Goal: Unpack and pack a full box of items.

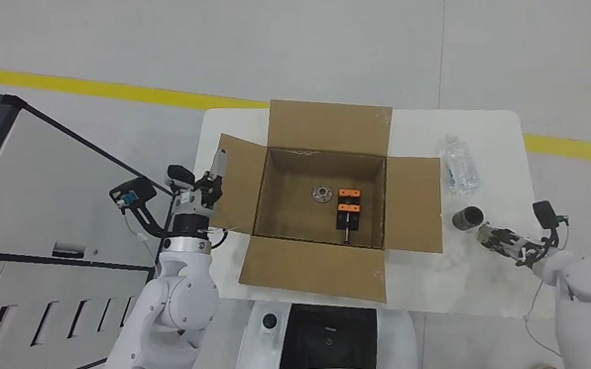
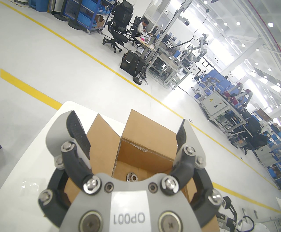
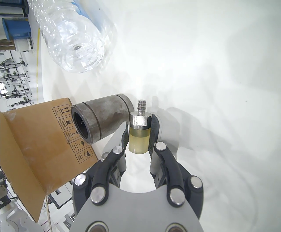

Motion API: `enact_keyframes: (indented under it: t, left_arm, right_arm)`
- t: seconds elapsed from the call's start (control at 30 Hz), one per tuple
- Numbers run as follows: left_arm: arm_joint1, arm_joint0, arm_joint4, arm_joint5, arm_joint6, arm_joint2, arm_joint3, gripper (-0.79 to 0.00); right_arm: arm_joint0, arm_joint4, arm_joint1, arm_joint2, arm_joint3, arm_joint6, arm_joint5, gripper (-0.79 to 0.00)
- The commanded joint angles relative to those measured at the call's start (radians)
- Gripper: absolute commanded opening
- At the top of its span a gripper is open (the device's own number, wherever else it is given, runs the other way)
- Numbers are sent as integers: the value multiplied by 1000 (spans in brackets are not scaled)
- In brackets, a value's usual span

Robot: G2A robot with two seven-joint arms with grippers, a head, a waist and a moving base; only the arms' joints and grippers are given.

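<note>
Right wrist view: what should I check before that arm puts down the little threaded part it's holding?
1. Grip: right jaws shut on the threaded part: ok.
2. Gap to the metal sleeve: cannot tell, very close.
3. Part resting on the table: cannot tell.
4. Clearance from the bottle: ok.
5. Flaps of the box open: ok.
6. Other arm: left jaws open, empty: ok.

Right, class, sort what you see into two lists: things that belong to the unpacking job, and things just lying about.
Job: cardboard box; metal flange and orange part inside it; water bottle, steel sleeve and threaded stud outside it.
Lying about: office chairs, yellow floor line, workbenches.
</note>
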State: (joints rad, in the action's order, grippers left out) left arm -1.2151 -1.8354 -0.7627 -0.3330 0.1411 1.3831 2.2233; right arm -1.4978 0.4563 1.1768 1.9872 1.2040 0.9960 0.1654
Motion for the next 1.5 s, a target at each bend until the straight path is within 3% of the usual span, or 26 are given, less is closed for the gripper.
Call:
enact_keyframes:
  t: [0.0,0.33,0.53,0.83,1.03,1.2,1.33,1.47]
  left_arm:
    - [0,0,0,0,0,0,0,0]
    - [0,0,0,0,0,0,0,0]
    - [0,0,0,0,0,0,0,0]
    - [0,0,0,0,0,0,0,0]
    - [0,0,0,0,0,0,0,0]
    - [0,0,0,0,0,0,0,0]
    - [0,0,0,0,0,0,0,0]
    - [0,0,0,0,0,0,0,0]
  right_arm:
    - [-2,-6,-3,-1,0,-1,-1,-502]
    - [-8,-49,-17,-3,-2,12,-5,-499]
    - [-30,-114,-35,61,29,61,3,-502]
    - [-75,-390,-82,271,209,328,26,-465]
    - [-158,-578,-67,191,566,339,27,-443]
    - [-232,-627,-52,44,822,236,3,-446]
    - [-251,-563,-49,-69,852,178,-15,-440]
    - [-257,-547,-50,-74,834,172,-20,-425]
